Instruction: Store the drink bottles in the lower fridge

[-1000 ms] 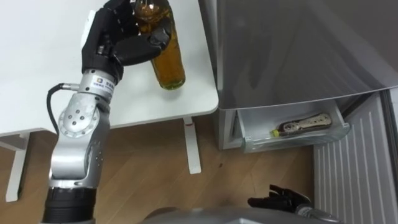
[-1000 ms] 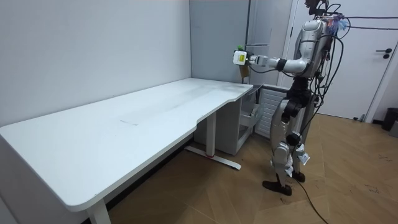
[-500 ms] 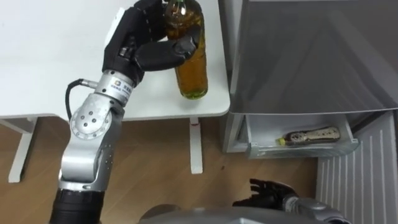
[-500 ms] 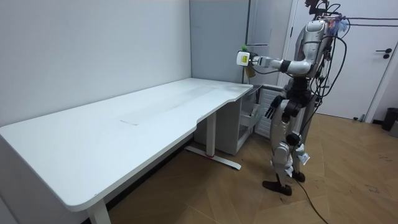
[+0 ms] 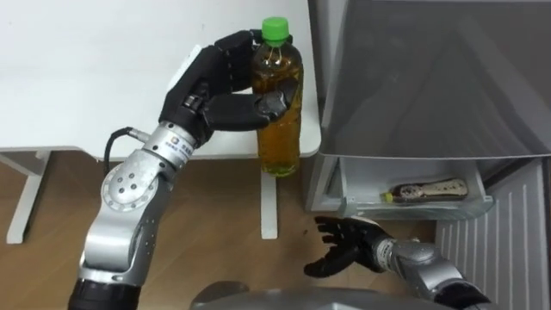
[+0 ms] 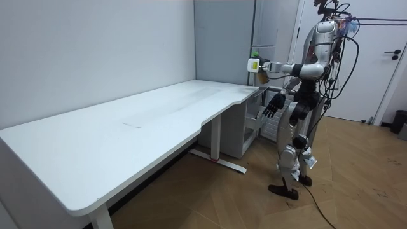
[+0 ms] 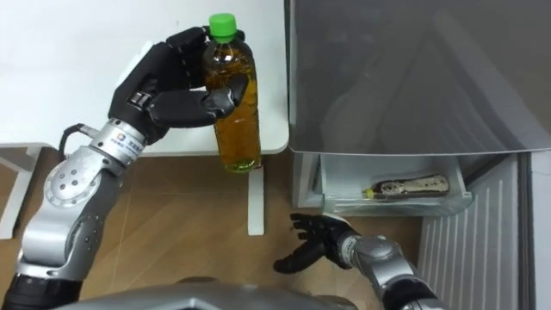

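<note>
A clear bottle of amber drink [image 5: 279, 103] with a green cap is held upright in the air by my left hand [image 5: 222, 90], fingers curled round its upper half. It hangs beside the corner of the white desk [image 5: 103, 77], left of the grey fridge [image 5: 430, 77]. In the right eye view the bottle [image 7: 232, 95] and left hand [image 7: 172, 90] look the same. My right hand [image 5: 344, 245] is open low down, fingers pointing mostly down, in front of the fridge's lower drawer [image 5: 413, 185]. A second bottle [image 5: 426, 189] lies on its side in that drawer. The room view shows the bottle [image 6: 259, 67] raised at chest height.
The fridge's open lower door [image 5: 516, 232] with ribbed inner face stands at the right. A white desk leg [image 5: 269, 207] stands on the wooden floor below the bottle. In the room view I stand to the right of the desk's end [image 6: 235, 95] and the fridge [image 6: 267, 121].
My left hand has carried the bottle off the desk and right, toward the fridge. My right hand has risen into view with fingers spread. The camera has shifted too.
</note>
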Robot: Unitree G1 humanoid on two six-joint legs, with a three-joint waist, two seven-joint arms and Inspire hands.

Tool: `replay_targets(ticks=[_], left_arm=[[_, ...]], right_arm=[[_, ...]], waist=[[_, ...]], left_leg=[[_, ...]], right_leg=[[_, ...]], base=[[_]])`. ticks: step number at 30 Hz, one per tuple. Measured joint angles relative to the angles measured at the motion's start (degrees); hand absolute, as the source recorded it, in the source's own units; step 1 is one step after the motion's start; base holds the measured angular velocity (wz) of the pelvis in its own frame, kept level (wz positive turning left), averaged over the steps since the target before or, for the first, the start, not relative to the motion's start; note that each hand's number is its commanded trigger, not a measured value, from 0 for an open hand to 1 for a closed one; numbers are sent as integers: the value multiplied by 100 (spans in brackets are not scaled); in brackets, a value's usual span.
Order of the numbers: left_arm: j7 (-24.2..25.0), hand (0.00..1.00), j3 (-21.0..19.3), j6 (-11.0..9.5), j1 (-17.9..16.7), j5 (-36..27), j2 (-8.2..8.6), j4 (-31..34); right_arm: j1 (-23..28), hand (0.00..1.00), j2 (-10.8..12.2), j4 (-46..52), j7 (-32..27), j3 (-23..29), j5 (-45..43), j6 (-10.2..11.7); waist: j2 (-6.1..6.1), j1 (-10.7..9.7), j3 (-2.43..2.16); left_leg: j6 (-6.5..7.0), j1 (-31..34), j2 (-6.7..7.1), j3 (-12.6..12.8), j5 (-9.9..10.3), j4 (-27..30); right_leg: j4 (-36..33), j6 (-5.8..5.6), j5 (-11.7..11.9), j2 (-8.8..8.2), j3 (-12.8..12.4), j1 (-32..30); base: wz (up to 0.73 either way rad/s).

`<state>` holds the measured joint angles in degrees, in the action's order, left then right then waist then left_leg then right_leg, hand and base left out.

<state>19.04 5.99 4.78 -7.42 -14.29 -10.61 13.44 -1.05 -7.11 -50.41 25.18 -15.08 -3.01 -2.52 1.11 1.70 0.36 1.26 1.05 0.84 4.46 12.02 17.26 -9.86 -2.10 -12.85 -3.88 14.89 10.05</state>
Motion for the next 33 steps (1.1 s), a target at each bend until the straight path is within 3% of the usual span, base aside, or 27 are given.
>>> replay_targets(ticks=[11,18,21,25,33], left_arm=[[312,100,61,0,-6,-134,-118,2],[571,100,258,1,-335,-124,-46,0],[647,100,381,12,-469,33,-59,-37],[650,100,556,22,-556,34,-214,-40],[644,100,561,22,-568,34,-197,-41]], right_arm=[[-2,0,-24,71,5,-2,10,-3],[46,0,-20,438,198,-27,32,-33],[113,0,-48,1015,412,-68,51,-123],[194,0,-50,1560,687,-189,280,-129],[305,0,-86,1851,1091,-399,342,-133]], waist=[[-40,17,6],[-90,2,-9],[-70,-9,1],[17,-54,46],[33,4,48]], left_leg=[[5,135,13,-84,2,102],[3,79,9,-110,1,51],[3,70,19,-127,0,59],[7,54,39,-147,3,67],[26,133,46,-168,13,87]], right_leg=[[-2,0,0,0,103,-18],[-5,0,0,1,99,-5],[-9,0,0,-2,109,16],[-8,0,0,-10,120,59],[-23,0,0,-13,92,-6]], base=[[4],[-1],[2],[5],[0]])
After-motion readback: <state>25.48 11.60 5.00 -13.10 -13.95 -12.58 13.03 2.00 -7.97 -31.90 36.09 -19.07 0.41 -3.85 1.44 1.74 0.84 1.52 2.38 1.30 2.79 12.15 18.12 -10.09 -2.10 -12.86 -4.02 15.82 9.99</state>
